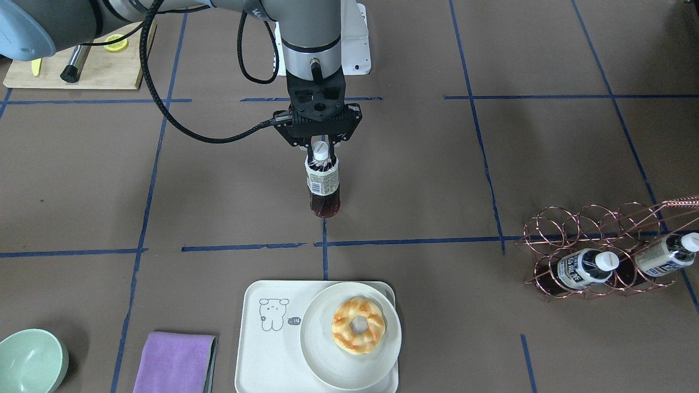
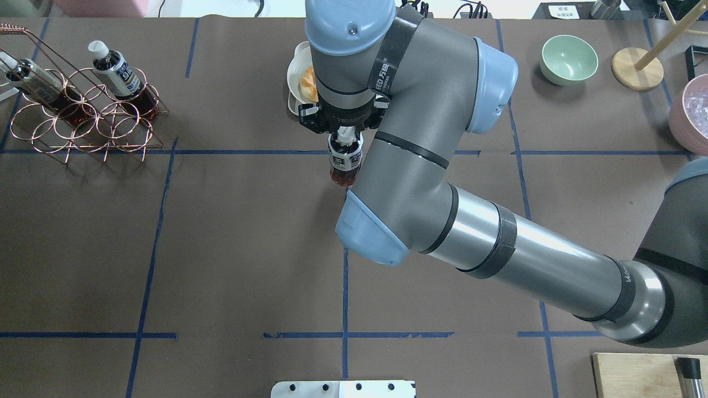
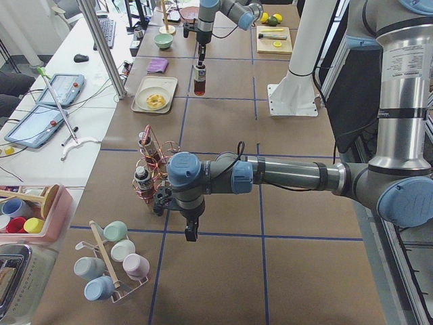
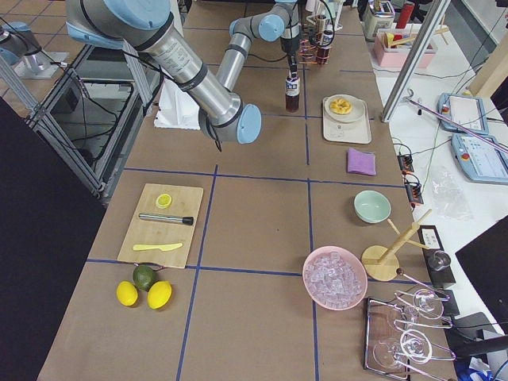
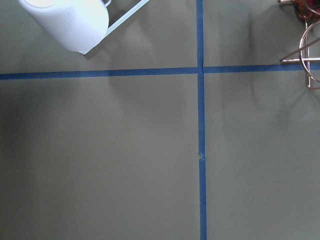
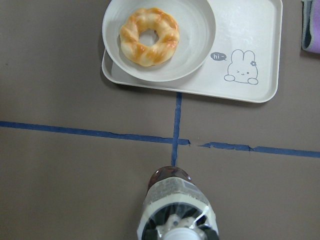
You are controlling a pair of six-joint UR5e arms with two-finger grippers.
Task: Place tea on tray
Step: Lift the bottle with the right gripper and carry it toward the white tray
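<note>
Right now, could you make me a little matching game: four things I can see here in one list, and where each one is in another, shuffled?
Things:
1. tea bottle
2. doughnut
3. purple cloth
4. green bowl

Places:
A. on the round white plate
B. flat on the table, beside the tray
C. in the right gripper
D. beyond the cloth, on the side away from the tray

Pairs: 1-C, 2-A, 3-B, 4-D.

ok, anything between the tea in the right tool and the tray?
Nothing visible. Only table surface and blue tape lie between the tea, held by the right tool, and the tray. A plate with a doughnut covers one side of it; the rabbit-drawing side is free.
</note>
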